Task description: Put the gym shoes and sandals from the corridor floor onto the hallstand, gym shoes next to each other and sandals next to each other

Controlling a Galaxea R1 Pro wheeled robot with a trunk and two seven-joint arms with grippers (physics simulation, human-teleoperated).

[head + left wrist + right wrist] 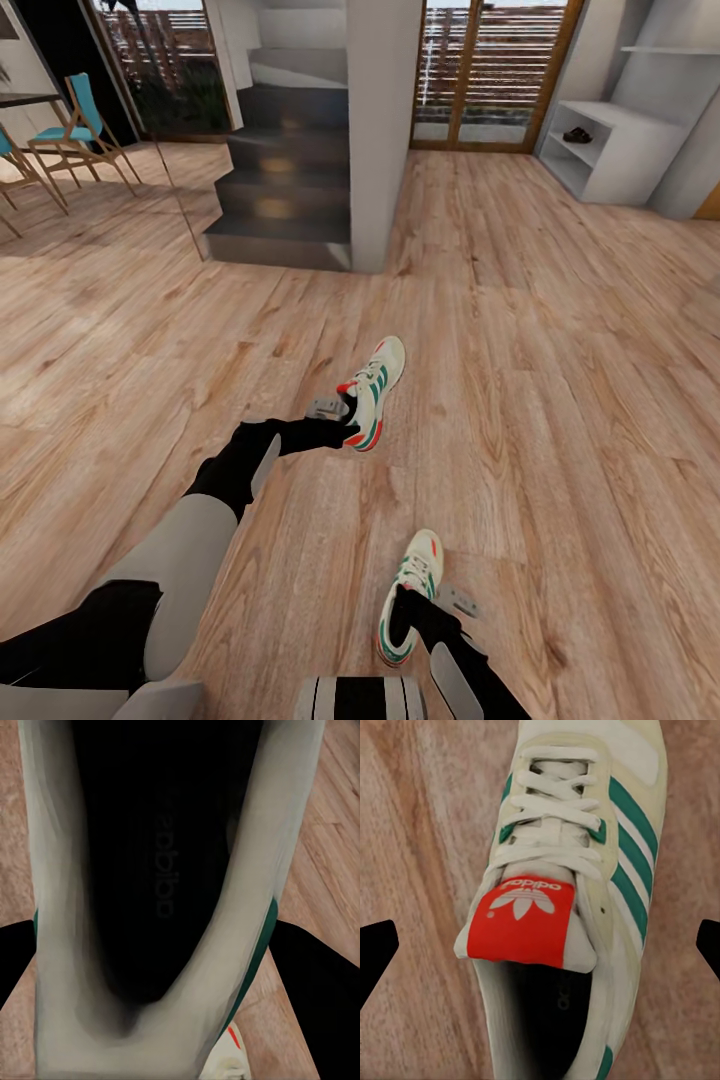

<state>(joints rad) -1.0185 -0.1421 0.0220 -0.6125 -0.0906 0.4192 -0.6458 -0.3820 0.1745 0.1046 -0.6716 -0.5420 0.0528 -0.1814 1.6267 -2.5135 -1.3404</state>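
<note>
- corridor floor (560, 330): far gym shoe hangs over it; a drop undoes the pick.
- hallstand (620, 150) far ahead of both pincers; travel may jolt the grip.
- left pincer (340, 410) clamped on far gym shoe (375, 392), heel-only, may twist.
- right pincer (425, 600): near gym shoe (412, 598) just beyond it; fingers (376, 952) apart, closure cannot tell.

Both arms (215, 500) low and outstretched, right-arm jaws spread wide.
</note>
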